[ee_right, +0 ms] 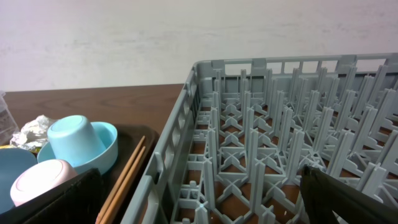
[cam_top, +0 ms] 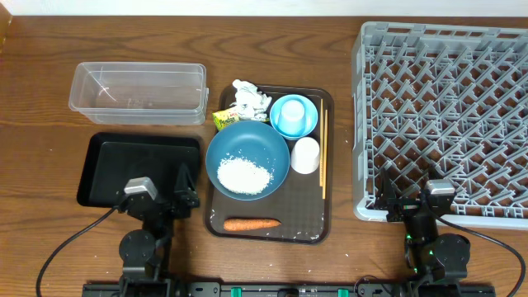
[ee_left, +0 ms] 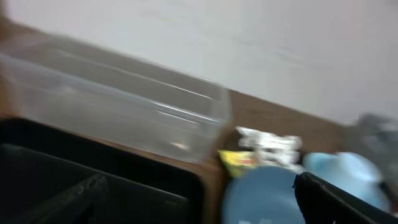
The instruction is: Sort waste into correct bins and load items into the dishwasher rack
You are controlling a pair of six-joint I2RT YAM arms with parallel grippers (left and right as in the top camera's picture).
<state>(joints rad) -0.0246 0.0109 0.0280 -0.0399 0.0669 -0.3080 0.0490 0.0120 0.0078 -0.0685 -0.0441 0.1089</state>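
Observation:
A wide blue bowl [cam_top: 247, 157] holding white rice [cam_top: 244, 176] sits on a dark brown serving tray [cam_top: 318, 229]. Also on it are a light-blue cup [cam_top: 293, 115], a white cup [cam_top: 305, 154], wooden chopsticks [cam_top: 323, 153], an orange carrot [cam_top: 252, 223], crumpled tissue [cam_top: 250, 100] and a yellow-green wrapper [cam_top: 226, 119]. The clear tub [cam_top: 139, 92] and black tray [cam_top: 140, 169] lie left. The grey rack [cam_top: 445, 115] is right. My left gripper [cam_top: 161, 194] is open over the black tray's near right corner. My right gripper [cam_top: 412, 198] is open over the rack's near edge. The blurred left wrist view shows the tub [ee_left: 118, 106] and bowl [ee_left: 261, 196].
The right wrist view shows the rack's pegs [ee_right: 261, 143], the chopsticks [ee_right: 124, 177], the light-blue cup [ee_right: 81, 146] and the white cup [ee_right: 37, 180]. The wooden table [cam_top: 41, 148] extends left of the bins. A white wall stands behind the table.

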